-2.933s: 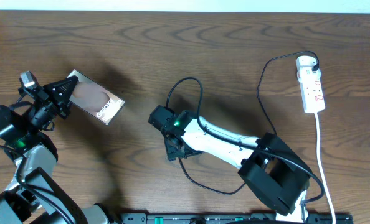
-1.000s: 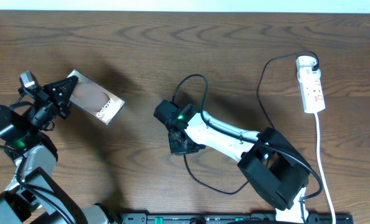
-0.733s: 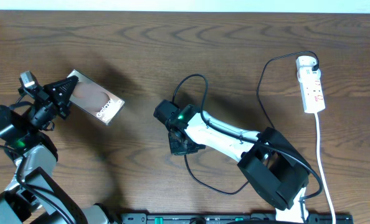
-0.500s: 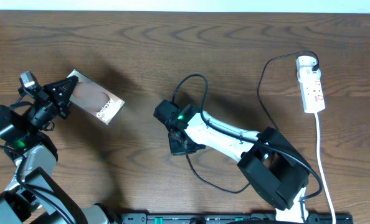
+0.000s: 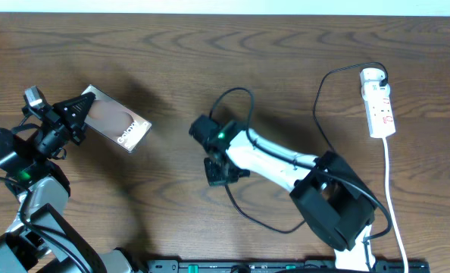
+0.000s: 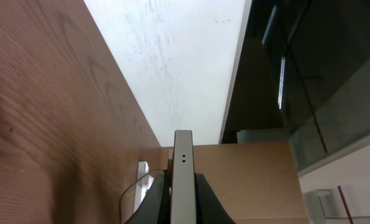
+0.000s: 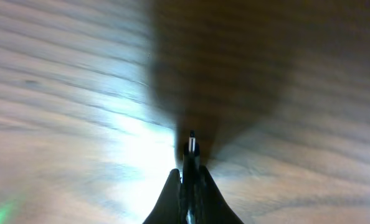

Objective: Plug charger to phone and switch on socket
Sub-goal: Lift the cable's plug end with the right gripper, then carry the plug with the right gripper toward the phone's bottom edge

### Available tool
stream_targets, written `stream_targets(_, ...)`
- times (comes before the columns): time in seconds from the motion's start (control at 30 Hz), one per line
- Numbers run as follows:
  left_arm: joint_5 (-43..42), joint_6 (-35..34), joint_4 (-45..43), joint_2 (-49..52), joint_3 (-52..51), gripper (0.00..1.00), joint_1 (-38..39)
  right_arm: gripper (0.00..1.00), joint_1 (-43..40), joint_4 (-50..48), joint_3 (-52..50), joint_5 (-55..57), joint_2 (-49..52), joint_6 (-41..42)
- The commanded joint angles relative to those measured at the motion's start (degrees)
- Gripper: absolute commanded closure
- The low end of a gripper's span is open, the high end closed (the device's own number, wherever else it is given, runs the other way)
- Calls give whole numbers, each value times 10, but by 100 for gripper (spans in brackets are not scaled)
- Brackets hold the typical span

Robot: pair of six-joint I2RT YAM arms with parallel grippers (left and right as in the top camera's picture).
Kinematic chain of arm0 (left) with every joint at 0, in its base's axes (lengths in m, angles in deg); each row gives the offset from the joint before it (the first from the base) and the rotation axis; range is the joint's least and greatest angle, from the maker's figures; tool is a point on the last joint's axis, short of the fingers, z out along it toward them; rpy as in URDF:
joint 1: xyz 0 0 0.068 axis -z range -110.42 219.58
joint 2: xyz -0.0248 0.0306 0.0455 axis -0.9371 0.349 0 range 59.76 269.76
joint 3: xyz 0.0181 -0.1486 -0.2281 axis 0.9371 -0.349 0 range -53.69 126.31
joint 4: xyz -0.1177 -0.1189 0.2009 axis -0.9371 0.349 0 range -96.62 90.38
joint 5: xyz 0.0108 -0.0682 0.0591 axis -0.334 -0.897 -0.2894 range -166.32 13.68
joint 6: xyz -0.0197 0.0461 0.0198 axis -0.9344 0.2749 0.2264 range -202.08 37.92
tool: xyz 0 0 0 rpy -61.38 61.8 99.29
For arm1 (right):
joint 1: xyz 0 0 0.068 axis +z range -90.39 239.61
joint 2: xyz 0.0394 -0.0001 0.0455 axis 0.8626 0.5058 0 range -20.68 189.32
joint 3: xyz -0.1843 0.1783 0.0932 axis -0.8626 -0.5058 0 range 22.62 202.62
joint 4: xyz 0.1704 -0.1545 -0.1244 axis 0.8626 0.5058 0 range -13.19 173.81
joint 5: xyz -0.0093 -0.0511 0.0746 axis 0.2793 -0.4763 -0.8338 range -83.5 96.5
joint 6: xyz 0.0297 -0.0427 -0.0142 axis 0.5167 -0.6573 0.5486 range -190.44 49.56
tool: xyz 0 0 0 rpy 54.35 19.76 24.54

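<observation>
The phone [image 5: 119,121], a light beige glossy slab with white lettering, is held at its left end by my left gripper [image 5: 77,114]. In the left wrist view the phone [image 6: 183,168] stands edge-on, clamped between the two fingers of the left gripper [image 6: 183,190]. The charger [image 5: 316,110] is a thin black cable looping from the socket [image 5: 379,110] across the table to my right gripper [image 5: 217,173]. The right wrist view shows the right gripper [image 7: 190,180] shut on the charger's plug tip [image 7: 191,147], which sticks out ahead just above the wood.
The socket's white cord [image 5: 388,182] runs down the right side toward the front edge. The right arm [image 5: 285,163] lies across the table's middle. A black rail [image 5: 285,265] runs along the front edge. The socket [image 6: 143,180] also shows far off past the phone.
The right gripper has shut on the charger's plug end and shifted slightly up and away from the front edge, pulling the cable loop with it. The left arm and phone have not moved.
</observation>
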Motion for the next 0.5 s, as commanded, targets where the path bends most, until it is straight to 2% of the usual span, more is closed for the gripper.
stream_targets(0.0, -18, 12, -5, -9, 10, 93, -2, 99, -33, -3, 46, -137, 4, -129)
stream_targets(0.1, -25, 18, -5, -9, 9, 93, -2, 99, -63, -18, 71, -354, 4, -271)
stream_targets(0.17, -31, 25, -5, -9, 9, 93, -2, 99, -84, -17, 80, -473, 4, -330)
stream_targets(0.33, -53, 28, -6, -9, 9, 93, -3, 99, -117, -15, 82, -604, 4, -389)
stream_targets(0.47, -85, 67, -6, -9, 10, 93, -2, 99, -122, -14, 82, -667, 4, -435)
